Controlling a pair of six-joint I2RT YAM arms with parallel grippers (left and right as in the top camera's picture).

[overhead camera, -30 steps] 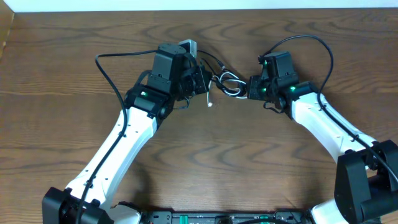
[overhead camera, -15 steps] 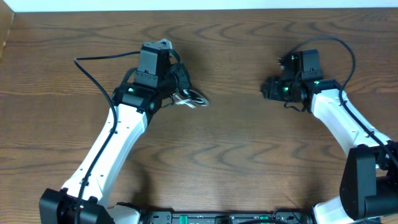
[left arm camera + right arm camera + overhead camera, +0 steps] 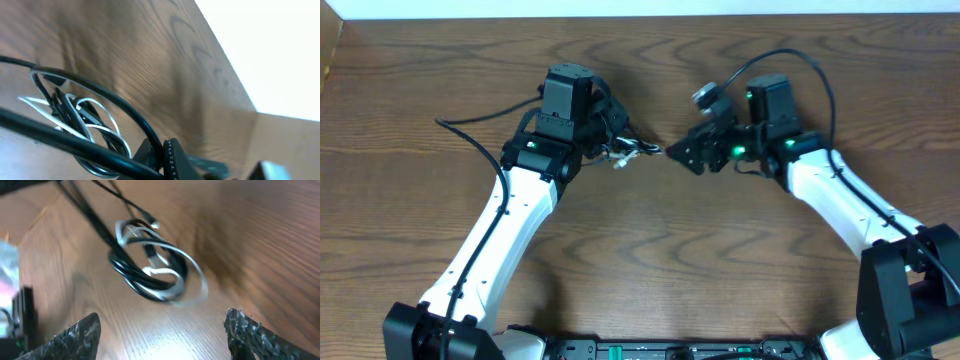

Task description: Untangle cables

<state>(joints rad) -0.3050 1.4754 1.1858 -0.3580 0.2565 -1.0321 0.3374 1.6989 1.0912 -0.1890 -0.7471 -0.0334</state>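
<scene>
Two arms reach across the wooden table point(image 3: 650, 270) and nearly meet over its far half. Seen from overhead, the left arm point(image 3: 510, 220) runs up from the near left corner and bends inward at the wrist, while the right arm point(image 3: 840, 195) comes up from the near right corner and turns left. The left gripper point(image 3: 612, 135) points toward the right one, with the cables point(image 3: 632, 150) bunched right at its tip (its fingers are hidden, so I cannot tell whether it grips them). The right gripper point(image 3: 682, 155) sits just beside that bundle, its rough fingers point(image 3: 247, 332) spread wide with nothing between them. Ahead of those fingers the coil hangs above the wood, the black cord point(image 3: 140, 282) and the white cord point(image 3: 192, 267) looped through each other. From the left wrist, the same loops hang close below the camera, crossed by a thick arm wire point(image 3: 117, 107).
</scene>
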